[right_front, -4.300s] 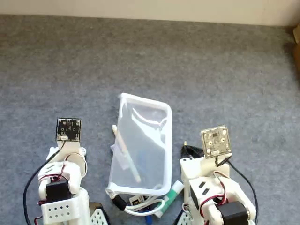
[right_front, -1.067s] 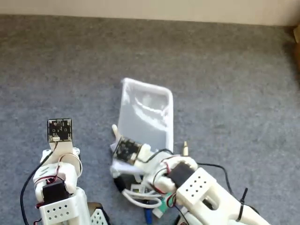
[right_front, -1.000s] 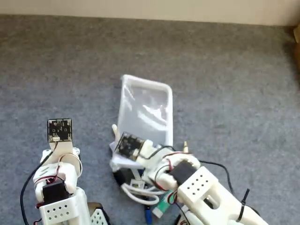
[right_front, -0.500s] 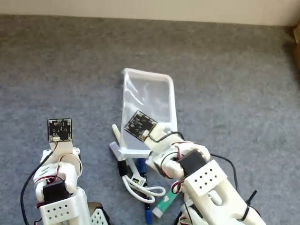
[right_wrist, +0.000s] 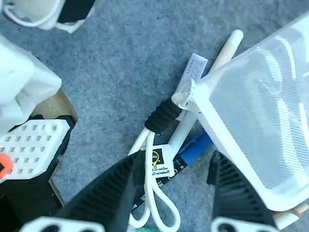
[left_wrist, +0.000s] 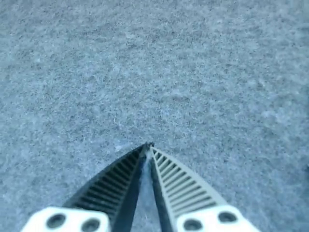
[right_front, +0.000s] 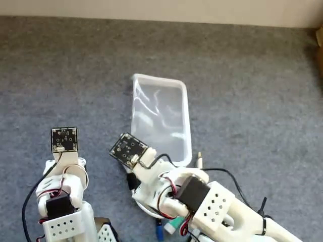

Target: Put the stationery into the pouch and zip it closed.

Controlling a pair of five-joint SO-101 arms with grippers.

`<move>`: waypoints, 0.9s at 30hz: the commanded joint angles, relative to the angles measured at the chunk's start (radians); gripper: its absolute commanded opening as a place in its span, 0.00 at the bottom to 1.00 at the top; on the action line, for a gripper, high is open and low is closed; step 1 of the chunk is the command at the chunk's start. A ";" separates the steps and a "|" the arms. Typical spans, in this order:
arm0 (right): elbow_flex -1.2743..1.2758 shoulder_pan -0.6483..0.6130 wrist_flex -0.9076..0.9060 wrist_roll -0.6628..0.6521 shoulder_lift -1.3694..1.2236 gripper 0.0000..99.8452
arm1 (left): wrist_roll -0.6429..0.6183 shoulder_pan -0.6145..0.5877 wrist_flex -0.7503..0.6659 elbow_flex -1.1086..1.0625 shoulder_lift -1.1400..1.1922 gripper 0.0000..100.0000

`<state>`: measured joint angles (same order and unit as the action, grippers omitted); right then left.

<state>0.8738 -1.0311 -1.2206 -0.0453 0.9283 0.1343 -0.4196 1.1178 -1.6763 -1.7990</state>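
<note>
While the left claw [left_wrist: 147, 147] is resting closed and empty well to the left of the pouch [right_front: 160, 118], the right claw [right_wrist: 171, 193] is hanging open over the stationery lying just outside the pouch's near end. A white cord with a black sleeve [right_wrist: 163, 117] is attached to the pouch's corner, and a blue pen [right_wrist: 195, 145] and a pale stick [right_wrist: 227, 48] are lying loose there. By my judgement, the packing is barely beginning and the zipping is waiting. The grey, felt-like desk [right_front: 252, 75] is stretching beyond the pouch to a pale wall strip [right_front: 151, 9].
</note>
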 commanded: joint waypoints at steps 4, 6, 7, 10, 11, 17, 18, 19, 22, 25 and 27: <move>-0.065 -0.038 0.093 0.055 -0.107 0.21 | 0.008 -0.012 -0.020 -0.021 0.001 0.01; -0.068 -0.042 0.093 0.114 -0.186 0.21 | 0.008 -0.012 -0.020 -0.021 0.001 0.01; -0.070 -0.042 0.093 0.137 -0.231 0.21 | 0.008 -0.012 -0.020 -0.021 0.001 0.01; -0.104 -0.056 0.104 0.190 -0.335 0.21 | 0.008 -0.012 -0.020 -0.021 0.001 0.01; -0.114 -0.059 0.107 0.219 -0.358 0.21 | 0.008 -0.012 -0.020 -0.021 0.001 0.01; -0.168 -0.102 0.160 0.365 -0.400 0.21 | 0.008 -0.012 -0.020 -0.021 0.001 0.01; -0.168 -0.110 0.179 0.362 -0.403 0.21 | 0.008 -0.012 -0.020 -0.021 0.001 0.01; -0.166 -0.116 0.208 0.364 -0.403 0.21 | 0.008 -0.012 -0.020 -0.021 0.001 0.01; -0.159 -0.120 0.289 0.368 -0.404 0.21 | 0.008 -0.012 -0.020 -0.021 0.001 0.01; -0.119 -0.113 0.332 0.368 -0.404 0.21 | 0.008 -0.012 -0.020 -0.021 0.001 0.01; -0.096 -0.105 0.361 0.368 -0.406 0.21 | 0.008 -0.012 -0.020 -0.021 0.001 0.01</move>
<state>0.7725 -1.1385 -0.9152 0.3153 0.5201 0.1343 -0.4196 1.1178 -1.6763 -1.7990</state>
